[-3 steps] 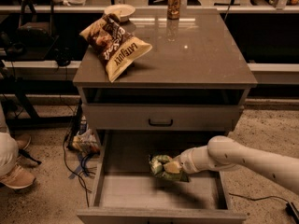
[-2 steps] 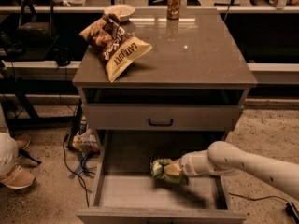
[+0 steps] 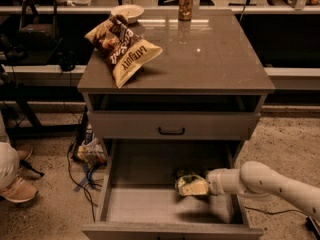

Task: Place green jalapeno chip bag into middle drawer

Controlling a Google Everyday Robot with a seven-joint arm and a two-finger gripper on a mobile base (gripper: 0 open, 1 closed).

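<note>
Your gripper (image 3: 201, 185) sits inside the middle drawer (image 3: 145, 205) — jaws open beside the green jalapeno chip bag (image 3: 187, 184), which lies in the drawer.

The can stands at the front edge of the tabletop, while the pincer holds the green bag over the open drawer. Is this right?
No: in the camera view the can stands at the back edge of the tabletop. The pincer has let go of the green bag in the open drawer.

Dim, warm light from overhead glares off the tabletop (image 3: 215, 64). The gripper (image 3: 204, 184), low inside the middle drawer (image 3: 145, 206), throws a soft shadow; the background sinks dark.
</note>
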